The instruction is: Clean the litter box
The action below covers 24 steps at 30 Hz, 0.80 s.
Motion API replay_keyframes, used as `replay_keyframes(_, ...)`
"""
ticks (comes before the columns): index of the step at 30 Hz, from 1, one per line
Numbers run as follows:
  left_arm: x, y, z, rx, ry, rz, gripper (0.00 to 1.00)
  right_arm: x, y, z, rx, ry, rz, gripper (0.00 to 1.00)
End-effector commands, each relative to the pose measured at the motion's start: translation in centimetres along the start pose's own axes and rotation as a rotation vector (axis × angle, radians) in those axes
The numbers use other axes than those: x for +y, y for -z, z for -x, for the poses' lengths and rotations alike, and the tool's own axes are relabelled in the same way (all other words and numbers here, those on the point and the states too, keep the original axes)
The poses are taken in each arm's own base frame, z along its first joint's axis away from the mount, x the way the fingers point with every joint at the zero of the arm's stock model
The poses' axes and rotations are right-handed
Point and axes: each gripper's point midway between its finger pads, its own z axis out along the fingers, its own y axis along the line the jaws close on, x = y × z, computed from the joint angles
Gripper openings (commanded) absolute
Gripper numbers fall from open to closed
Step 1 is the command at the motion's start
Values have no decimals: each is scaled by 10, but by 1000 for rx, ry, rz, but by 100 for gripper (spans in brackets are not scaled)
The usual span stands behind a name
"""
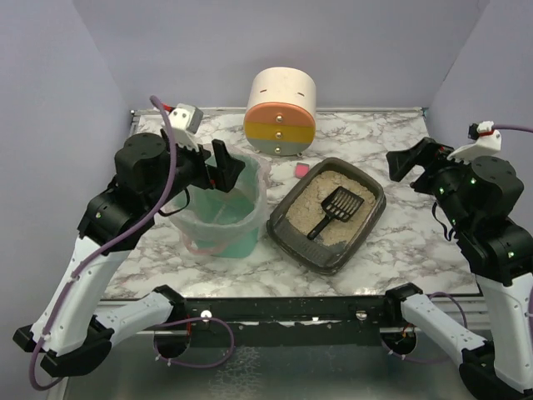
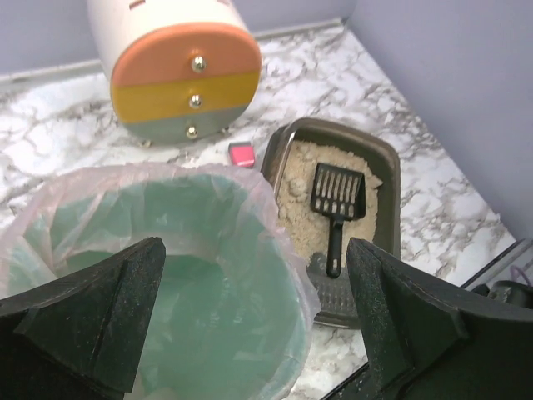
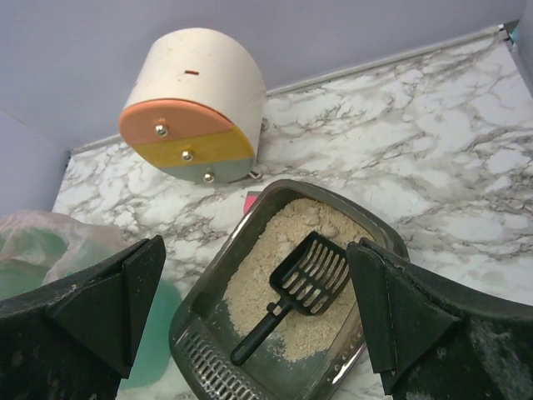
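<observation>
1. Nearest me, both arm bases sat at the near edge of the marble table, with both arms raised off the surface.
2. Left gripper hung over the green bin. Jaws were wide apart, with nothing between them.
3. Bin was lined with a clear bag. What showed of the inside looked empty, though the fingers hid part of it.
4. Behind the bin, toward the back wall, lay the cream, orange and yellow cylinder on its side. A small pink item lay on the table between it and the tray; couldn't tell what it was.
5. Litter box sat mid-table, just beside the bin on its right and angled to the table edge. Beige litter was inside.
6. Black scoop lay in the litter, slotted head toward the far-right corner and handle pointing at the near-left end by the ribbed lip.
7. Right gripper hovered to the right of the tray, well apart from it. It was also fully spread and empty.
8. My read: task not begun. Step in hand was the approach to the scoop.
9. Next move calls for one gripper to drop onto the handle with its fingers straddling it crosswise. The handle lay low on the litter, close to the tray wall, so clearance looked tight.
10. Couldn't spot any clumps in the litter from these views.
</observation>
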Motion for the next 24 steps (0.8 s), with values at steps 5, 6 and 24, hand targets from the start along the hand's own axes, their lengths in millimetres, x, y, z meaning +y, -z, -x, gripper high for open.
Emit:
replay_keyframes(5,12,26,26,-119,-41,71,99,7,4,4,-21,31,53,100)
replay_keyframes(6,18,26,24,-119,-41,101,99,7,3,1,-8,31,54,100)
replay_keyframes(24,101,36,-27,10,-45,550,99,-8,-31,-102,316,103,44,98)
